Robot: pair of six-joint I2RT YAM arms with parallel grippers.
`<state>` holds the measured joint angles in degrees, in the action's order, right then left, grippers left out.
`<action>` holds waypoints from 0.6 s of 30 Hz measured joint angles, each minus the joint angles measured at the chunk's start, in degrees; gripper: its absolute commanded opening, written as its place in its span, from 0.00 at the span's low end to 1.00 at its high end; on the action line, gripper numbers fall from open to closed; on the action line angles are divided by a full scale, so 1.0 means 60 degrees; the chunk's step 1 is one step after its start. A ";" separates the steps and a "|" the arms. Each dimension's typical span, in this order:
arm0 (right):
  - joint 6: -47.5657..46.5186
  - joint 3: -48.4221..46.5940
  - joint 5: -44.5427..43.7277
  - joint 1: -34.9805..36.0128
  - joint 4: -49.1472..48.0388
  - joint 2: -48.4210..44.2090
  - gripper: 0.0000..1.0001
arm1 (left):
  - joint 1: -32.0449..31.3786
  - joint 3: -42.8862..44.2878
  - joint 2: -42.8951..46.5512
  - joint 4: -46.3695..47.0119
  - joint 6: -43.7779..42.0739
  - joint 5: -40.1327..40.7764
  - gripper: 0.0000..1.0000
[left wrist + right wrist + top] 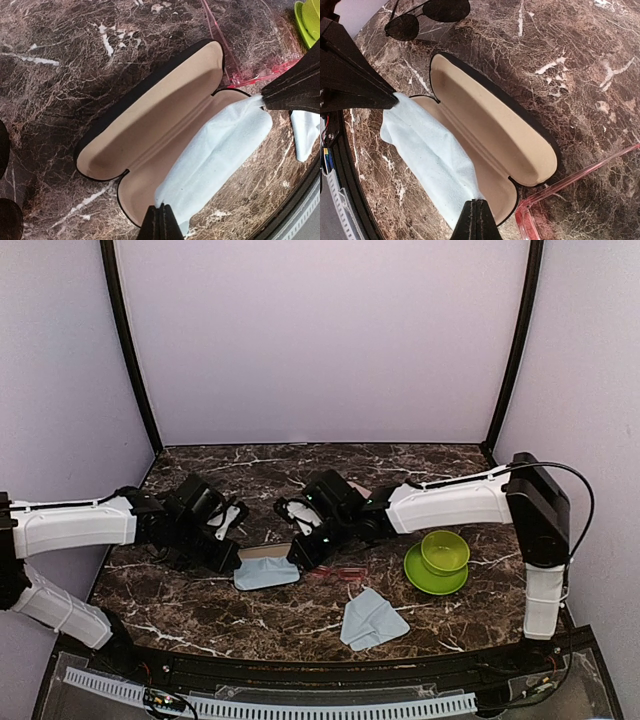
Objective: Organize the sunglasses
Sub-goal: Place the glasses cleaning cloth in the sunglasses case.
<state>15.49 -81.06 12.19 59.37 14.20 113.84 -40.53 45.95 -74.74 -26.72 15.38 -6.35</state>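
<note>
Now left hand (pixel 161 215) and right hand (pixel 479 212) clench the cloth (pixel 215 155) over the case (pixel 150 115).
Black sunglasses (pixel 445 9) and pink pair (pixel 255 55) look light and fragile; probably best gripped at the bridge.

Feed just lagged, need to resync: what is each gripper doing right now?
Left gripper: closed, pinching one end of the light blue cloth.
Right gripper: closed, pinching the other end of the same cloth.

My left gripper (pixel 228 552) and right gripper (pixel 303 552) sit low at either end of a light blue cloth (pixel 265 575) lying over the open case (pixel 265 552), mid-table. Just right of it lie the red-pink sunglasses (pixel 340 573). Nearer lies a second cloth (pixel 371 620). Further right, a green bowl (pixel 445 550) stands on a green plate (pixel 425 583).
</note>
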 measured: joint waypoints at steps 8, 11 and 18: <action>0.0000 -0.0474 0.0142 -0.0098 0.0127 0.0302 0.00 | 0.0098 0.0051 -0.0565 -0.0062 -0.0142 0.0178 0.00; 0.0000 -0.0583 0.0186 -0.0113 0.0164 0.0423 0.00 | 0.0153 0.0211 -0.0637 -0.0106 -0.0237 0.0219 0.00; -0.0004 -0.0750 0.0255 -0.0149 0.0393 0.0729 0.00 | 0.0240 0.0459 -0.0918 -0.0120 -0.0379 0.0219 0.00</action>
<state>15.46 -85.56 13.72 58.48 16.56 118.21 -39.09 48.71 -80.25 -27.44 13.10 -5.04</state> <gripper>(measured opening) 0.005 0.014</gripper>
